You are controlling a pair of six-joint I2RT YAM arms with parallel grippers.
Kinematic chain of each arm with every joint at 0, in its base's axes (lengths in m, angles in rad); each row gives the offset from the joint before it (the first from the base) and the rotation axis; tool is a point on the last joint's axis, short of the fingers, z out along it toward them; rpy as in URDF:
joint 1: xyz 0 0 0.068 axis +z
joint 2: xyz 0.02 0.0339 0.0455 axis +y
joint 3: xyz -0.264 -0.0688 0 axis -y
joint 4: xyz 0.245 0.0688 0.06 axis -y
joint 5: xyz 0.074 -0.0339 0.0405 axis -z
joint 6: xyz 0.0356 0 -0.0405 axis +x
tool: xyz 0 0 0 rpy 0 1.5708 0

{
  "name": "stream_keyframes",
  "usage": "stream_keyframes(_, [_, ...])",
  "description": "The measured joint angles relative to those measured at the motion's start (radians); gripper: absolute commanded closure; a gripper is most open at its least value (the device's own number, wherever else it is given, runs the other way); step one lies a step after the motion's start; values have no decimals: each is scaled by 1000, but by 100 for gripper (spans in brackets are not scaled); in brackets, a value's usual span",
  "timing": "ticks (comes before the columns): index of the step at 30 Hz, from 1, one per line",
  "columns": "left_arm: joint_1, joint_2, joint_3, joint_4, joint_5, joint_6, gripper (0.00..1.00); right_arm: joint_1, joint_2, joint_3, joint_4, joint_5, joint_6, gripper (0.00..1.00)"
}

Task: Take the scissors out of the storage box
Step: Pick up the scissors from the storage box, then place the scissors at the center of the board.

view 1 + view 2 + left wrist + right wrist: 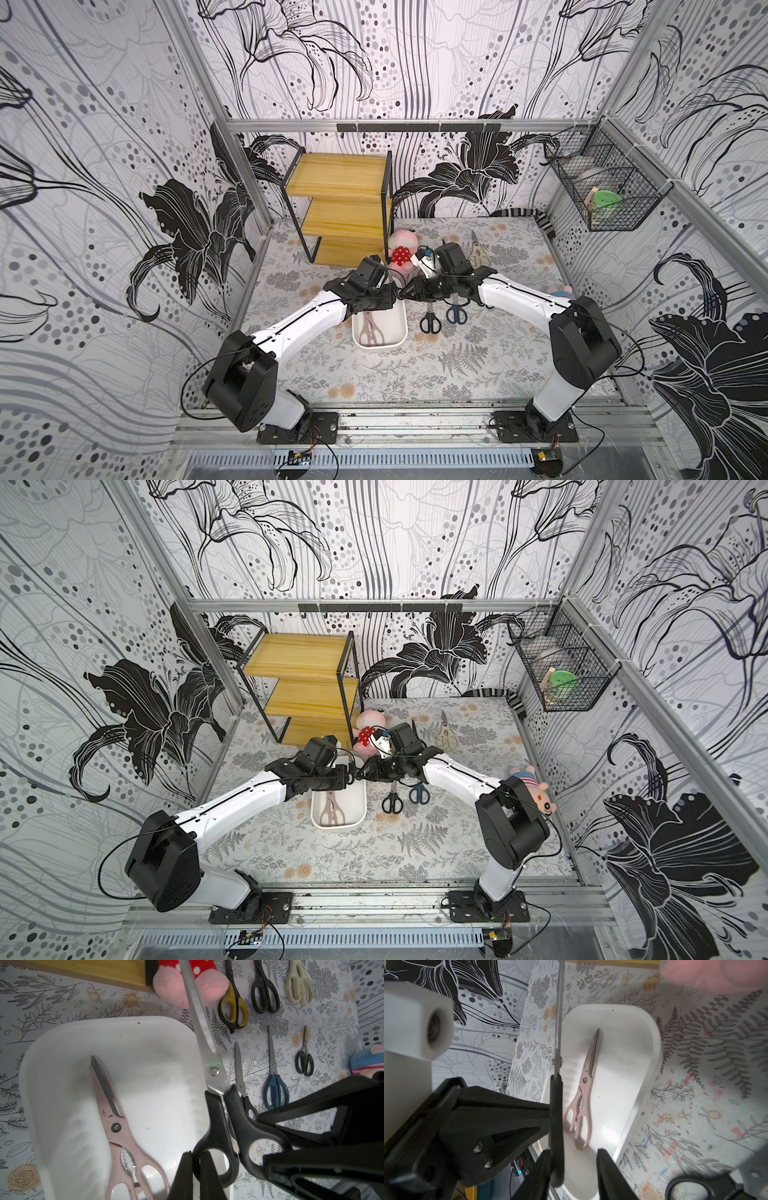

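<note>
Above the storage box [162, 1084] rim, the left gripper [196, 1157] clamps one loop of the black scissors [212, 1076], whose blades run along the box's length, while the right gripper [574, 1157], jaws parted, straddles the other.

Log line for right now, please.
left end effector: shut on black scissors | right end effector: open around handle | storage box: pink scissors inside

Bright, even light. Both top views bow the silver aluminium frame posts [190, 62] at eleven o'clock. Glare spots the shallow white plastic storage box [608, 1132]; the pink plush toy [716, 974] is blurred.
</note>
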Motion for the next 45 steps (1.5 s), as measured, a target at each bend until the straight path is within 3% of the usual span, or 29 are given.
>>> stream_keyframes(12, [0,0,-3,14,4,-18,100,4,0,0,34,-18,7,87])
stream_keyframes(14, [0,0,-3,16,4,-20,90,4,0,0,39,-19,8,89])
stream_keyframes(17, [0,0,-3,21,6,-28,67,4,0,0,42,-18,8,92])
stream_keyframes(20, [1,0,-3,25,2,-37,55,2,0,0,41,-13,8,93])
stream_keyframes(23, [5,-5,-3,22,-5,-42,50,1,0,0,40,-3,8,94])
stream_keyframes(31, [42,-136,-11,24,-32,-39,47,4,-52,-77,-19,54,8,95])
stream_keyframes(39, [99,-182,-79,115,-75,-60,47,4,-319,-270,-220,173,88,95])
stream_keyframes(45, [106,-171,-88,205,-71,-77,48,4,-551,-396,-341,208,230,99])
